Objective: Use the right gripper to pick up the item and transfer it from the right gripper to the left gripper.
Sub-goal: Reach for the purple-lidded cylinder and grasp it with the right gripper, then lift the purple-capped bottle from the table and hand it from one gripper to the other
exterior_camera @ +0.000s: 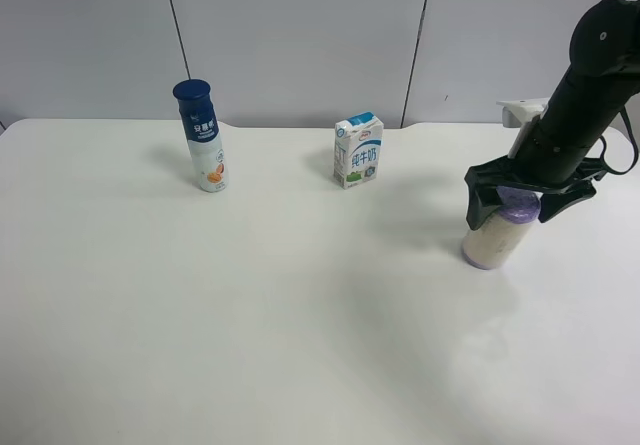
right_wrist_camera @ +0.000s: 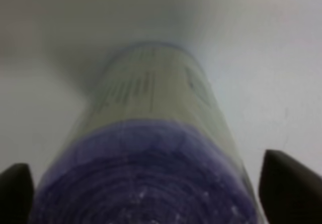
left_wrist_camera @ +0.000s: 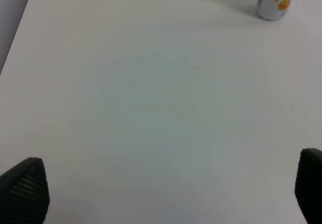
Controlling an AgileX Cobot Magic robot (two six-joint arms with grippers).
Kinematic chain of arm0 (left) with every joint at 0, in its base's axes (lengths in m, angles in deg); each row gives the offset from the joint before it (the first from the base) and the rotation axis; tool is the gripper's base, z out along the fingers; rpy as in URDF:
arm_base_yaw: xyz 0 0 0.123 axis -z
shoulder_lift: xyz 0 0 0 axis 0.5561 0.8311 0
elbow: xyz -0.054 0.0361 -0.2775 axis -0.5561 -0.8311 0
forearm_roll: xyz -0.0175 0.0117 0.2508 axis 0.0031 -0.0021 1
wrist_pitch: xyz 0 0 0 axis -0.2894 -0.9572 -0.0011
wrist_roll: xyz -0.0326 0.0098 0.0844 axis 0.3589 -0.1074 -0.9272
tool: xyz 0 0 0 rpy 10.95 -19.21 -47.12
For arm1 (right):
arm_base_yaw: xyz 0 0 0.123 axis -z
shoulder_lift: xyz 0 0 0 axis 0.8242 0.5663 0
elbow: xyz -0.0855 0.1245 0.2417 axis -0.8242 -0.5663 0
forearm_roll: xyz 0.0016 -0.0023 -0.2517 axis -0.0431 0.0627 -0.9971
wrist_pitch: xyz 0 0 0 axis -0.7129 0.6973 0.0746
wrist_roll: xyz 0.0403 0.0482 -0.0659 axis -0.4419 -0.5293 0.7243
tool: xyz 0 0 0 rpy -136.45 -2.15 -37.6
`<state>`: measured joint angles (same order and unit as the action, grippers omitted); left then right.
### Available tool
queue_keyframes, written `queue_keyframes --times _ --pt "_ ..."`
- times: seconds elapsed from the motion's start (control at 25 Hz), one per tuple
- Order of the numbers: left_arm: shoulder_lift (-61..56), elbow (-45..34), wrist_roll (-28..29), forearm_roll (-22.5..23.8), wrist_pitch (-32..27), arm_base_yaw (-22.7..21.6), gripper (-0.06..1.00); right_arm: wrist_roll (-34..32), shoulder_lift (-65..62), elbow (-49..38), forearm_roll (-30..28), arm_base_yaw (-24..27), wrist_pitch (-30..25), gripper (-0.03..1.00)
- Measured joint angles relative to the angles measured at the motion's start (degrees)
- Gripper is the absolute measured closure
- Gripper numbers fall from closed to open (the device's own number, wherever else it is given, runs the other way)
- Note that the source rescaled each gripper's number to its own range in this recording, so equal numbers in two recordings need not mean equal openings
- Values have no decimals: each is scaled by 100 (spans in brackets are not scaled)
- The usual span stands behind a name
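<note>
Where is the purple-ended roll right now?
The roll stands on the table at the exterior high view's right, right of the milk carton, its purple top inside the open right gripper.

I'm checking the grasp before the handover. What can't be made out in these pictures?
Black right claw: right wrist view blurred, fingertips cut by lower corners; contact with the cream cylinder roll with purple ends unclear.
Roll's label print: blurred, right wrist view.
Black left claw: only fingertips show, left wrist view.
White bottle: cut by top edge, left wrist view.
</note>
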<state>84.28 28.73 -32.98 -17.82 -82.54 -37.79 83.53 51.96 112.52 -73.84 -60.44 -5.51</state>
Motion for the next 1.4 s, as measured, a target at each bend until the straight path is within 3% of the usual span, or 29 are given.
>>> queue_keyframes --times 0.12,0.16,0.48,0.8,1.12,1.4 --pt "0 0 0 0 0 0 -6 0 0 0 7 0 19 89" --pt "0 0 0 0 0 0 -6 0 0 0 12 0 19 97" --pt "0 0 0 0 0 0 -6 0 -87 0 39 0 -7 97" --pt "0 0 0 0 0 0 -6 23 -1206 0 423 0 -302 97" --pt "0 0 0 0 0 0 -6 704 -2010 0 1474 0 -704 97" --pt "68 0 -161 -80 0 0 -6 2031 -2104 0 2870 -204 -914 97"
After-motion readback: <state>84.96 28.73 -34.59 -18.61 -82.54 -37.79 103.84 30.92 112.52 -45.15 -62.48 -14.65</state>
